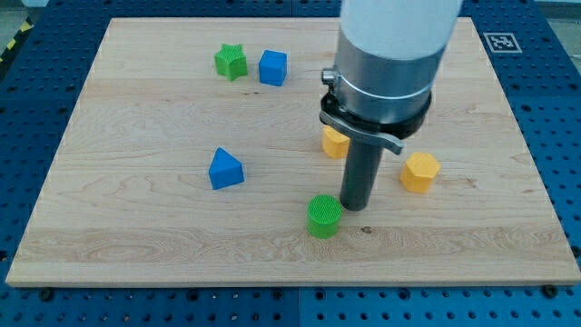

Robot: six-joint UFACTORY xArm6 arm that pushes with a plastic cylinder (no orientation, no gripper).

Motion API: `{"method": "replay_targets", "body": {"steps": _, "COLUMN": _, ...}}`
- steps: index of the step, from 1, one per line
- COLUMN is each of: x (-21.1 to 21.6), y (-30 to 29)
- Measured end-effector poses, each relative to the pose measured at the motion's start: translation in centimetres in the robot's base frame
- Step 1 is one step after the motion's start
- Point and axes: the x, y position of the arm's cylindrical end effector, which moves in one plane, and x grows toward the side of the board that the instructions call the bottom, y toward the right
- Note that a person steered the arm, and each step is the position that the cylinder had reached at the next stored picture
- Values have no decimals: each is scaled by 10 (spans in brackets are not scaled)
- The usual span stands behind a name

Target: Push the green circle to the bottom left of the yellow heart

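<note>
My tip (355,207) touches the green circle (324,216) at its upper-right; no pincer here. The part-hidden yellow block (333,142), maybe the heart, sits behind; placement needs finishing.

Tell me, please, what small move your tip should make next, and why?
Probably a short push toward the view's left. My tip sits at the upper right of the green circle, which lies below the partly hidden yellow block, presumably the heart, not yet to its bottom left.

a lab bench: wooden board (136,245) on blue perforated table (23,136).
</note>
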Motion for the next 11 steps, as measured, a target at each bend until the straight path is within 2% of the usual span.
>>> {"method": "replay_targets", "body": {"steps": 1, "x": 27, "y": -1}}
{"method": "replay_targets", "body": {"steps": 2, "x": 41, "y": -26}}
{"method": "replay_targets", "body": {"steps": 5, "x": 43, "y": -66}}
{"method": "replay_targets", "body": {"steps": 7, "x": 43, "y": -73}}
{"method": "replay_targets", "body": {"steps": 9, "x": 29, "y": -79}}
{"method": "replay_targets", "body": {"steps": 11, "x": -10, "y": -79}}
